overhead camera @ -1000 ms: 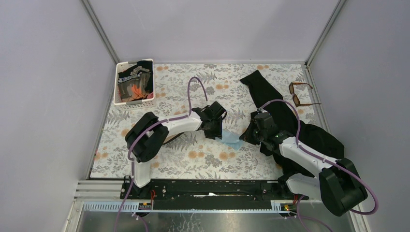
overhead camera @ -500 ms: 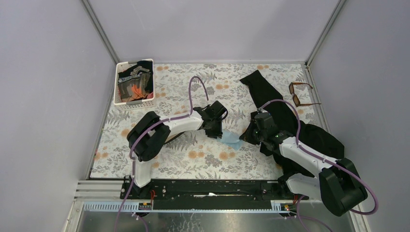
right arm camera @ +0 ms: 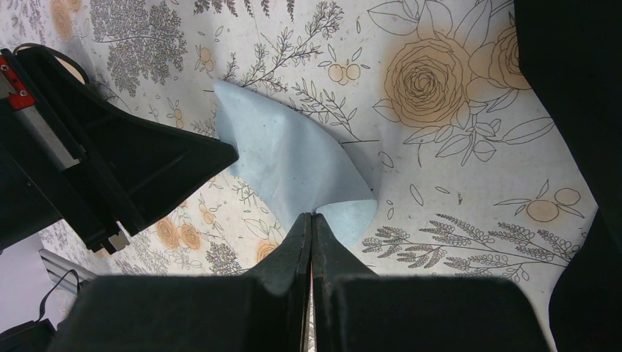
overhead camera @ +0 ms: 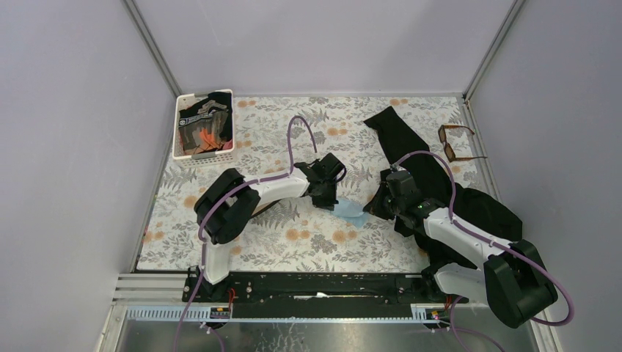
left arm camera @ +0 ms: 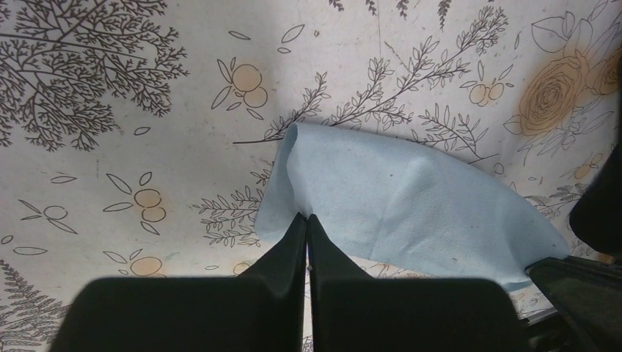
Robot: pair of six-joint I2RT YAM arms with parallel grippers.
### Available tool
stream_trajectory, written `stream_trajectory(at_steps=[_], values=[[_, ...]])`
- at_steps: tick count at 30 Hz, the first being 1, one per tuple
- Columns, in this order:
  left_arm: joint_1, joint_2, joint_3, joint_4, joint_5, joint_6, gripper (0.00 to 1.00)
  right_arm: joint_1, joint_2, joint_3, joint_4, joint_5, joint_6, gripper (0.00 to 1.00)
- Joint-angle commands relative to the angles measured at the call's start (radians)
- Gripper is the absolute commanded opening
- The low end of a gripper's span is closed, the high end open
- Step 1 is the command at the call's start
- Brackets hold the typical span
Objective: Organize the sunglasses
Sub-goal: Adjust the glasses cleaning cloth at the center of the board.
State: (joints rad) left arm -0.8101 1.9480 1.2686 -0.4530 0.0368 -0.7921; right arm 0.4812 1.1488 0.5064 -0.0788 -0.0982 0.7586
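Note:
The sunglasses (overhead camera: 456, 143), with an amber-brown frame and dark lenses, lie at the far right edge of the floral mat, far from both grippers. A small light-blue cloth (overhead camera: 351, 213) lies mid-mat between the grippers. My left gripper (overhead camera: 334, 202) is shut on the cloth's left edge, as the left wrist view shows the gripper (left arm camera: 306, 217) and the cloth (left arm camera: 411, 202). My right gripper (overhead camera: 370, 210) is shut on the cloth's right corner, as the right wrist view shows the gripper (right arm camera: 312, 215) and the cloth (right arm camera: 293, 158). The cloth sags between them, just over the mat.
A long piece of black fabric (overhead camera: 411, 143) runs from the back right down under the right arm. A white basket (overhead camera: 204, 126) with dark items stands at the back left. Grey walls close in the mat on three sides.
The left arm's elbow has shifted slightly to the right. Both grippers and the cloth stay where they were.

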Motion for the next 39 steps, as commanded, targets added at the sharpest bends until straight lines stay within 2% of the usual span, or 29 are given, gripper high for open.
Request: stream_trajectory(at_steps=[1,7,12,16,20,24,29,35,36,37,38,39], values=[[-0.001,-0.003,0.013,-0.014,-0.008,0.005,0.0,-0.004,-0.014,-0.001,-0.001,0.002,-0.008,0.0],[0.008,-0.054,0.036,-0.029,-0.005,0.013,0.0,-0.004,-0.014,0.009,-0.006,0.013,-0.01,0.0],[0.074,-0.054,0.088,-0.027,0.037,0.052,0.0,-0.015,0.048,0.089,0.006,0.044,-0.056,0.0],[0.172,0.0,0.184,-0.021,0.097,0.095,0.0,-0.065,0.208,0.25,0.029,0.021,-0.111,0.0],[0.244,0.066,0.388,-0.104,0.081,0.148,0.0,-0.091,0.365,0.506,-0.007,-0.013,-0.163,0.0],[0.294,0.034,0.467,-0.123,0.09,0.172,0.0,-0.092,0.439,0.69,-0.048,-0.037,-0.191,0.0],[0.315,-0.029,0.309,-0.067,0.115,0.186,0.0,-0.092,0.459,0.617,-0.011,-0.066,-0.169,0.0],[0.288,-0.122,-0.047,0.035,0.184,0.11,0.0,-0.087,0.407,0.348,0.069,-0.176,-0.112,0.0],[0.272,-0.151,-0.095,0.025,0.171,0.095,0.03,-0.084,0.376,0.307,0.053,-0.185,-0.112,0.07],[0.258,-0.188,-0.133,0.009,0.158,0.084,0.11,-0.078,0.337,0.265,0.031,-0.18,-0.114,0.21],[0.244,-0.225,-0.166,-0.011,0.145,0.078,0.26,-0.077,0.288,0.22,0.011,-0.175,-0.113,0.37],[0.232,-0.262,-0.186,-0.028,0.131,0.074,0.48,-0.076,0.242,0.186,-0.014,-0.162,-0.114,0.51]])
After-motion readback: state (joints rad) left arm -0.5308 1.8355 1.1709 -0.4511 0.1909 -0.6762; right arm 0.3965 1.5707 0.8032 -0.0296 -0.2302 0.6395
